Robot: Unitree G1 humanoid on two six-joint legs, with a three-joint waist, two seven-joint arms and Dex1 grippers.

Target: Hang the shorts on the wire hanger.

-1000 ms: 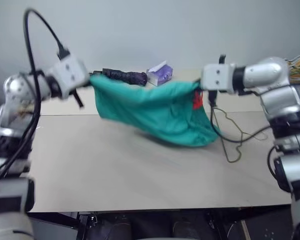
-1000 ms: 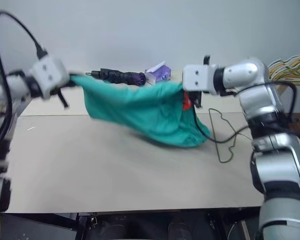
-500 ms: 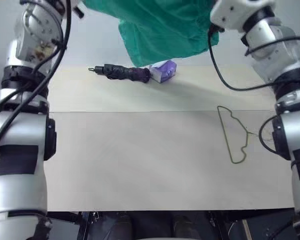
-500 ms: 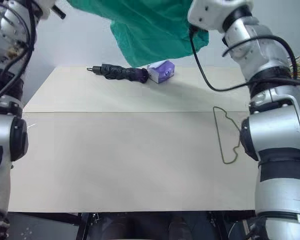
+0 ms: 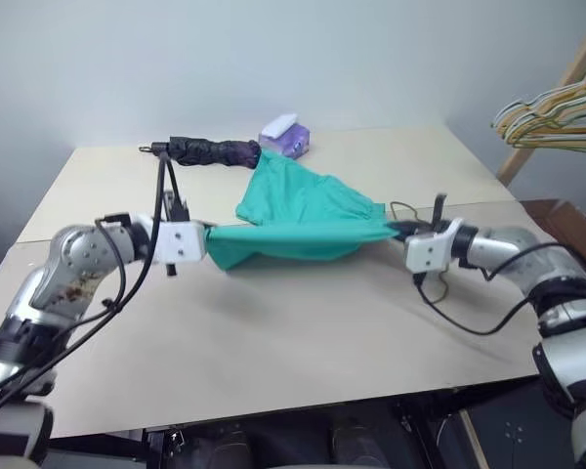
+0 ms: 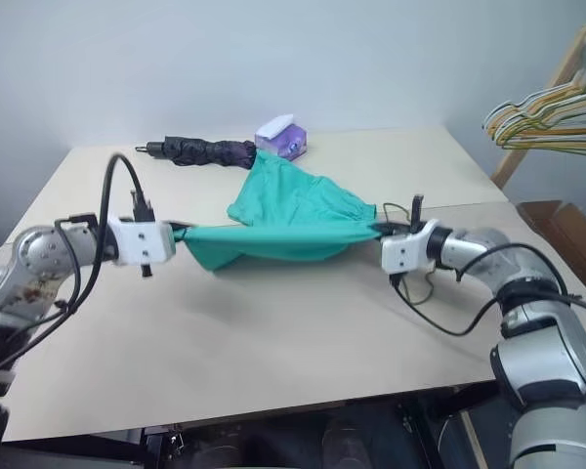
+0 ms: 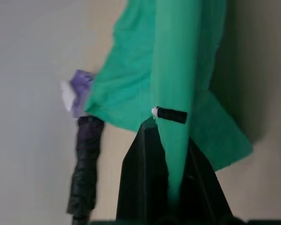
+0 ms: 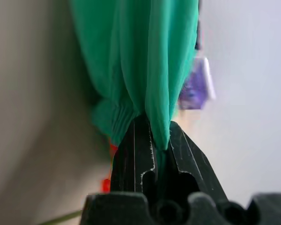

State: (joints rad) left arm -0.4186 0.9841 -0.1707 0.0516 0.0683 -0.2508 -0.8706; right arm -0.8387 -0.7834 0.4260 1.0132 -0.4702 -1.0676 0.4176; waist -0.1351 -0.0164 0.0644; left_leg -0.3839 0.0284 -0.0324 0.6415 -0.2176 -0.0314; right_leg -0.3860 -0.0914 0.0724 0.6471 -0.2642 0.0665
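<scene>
Shorts [image 5: 298, 217] pinched taut btwn both clamped pincers [image 7: 171, 154] [image 8: 158, 140], the right one hiding wire hanger mostly.

a plain test room: table with a few things on it, blank grey wall [image 5: 273, 59], wooden hanger rack [image 5: 552, 93].

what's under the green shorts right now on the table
The shorts are stretched between the left end effector and right end effector, draped on the table. A bit of wire shows beside them; anything beneath is covered.
</scene>
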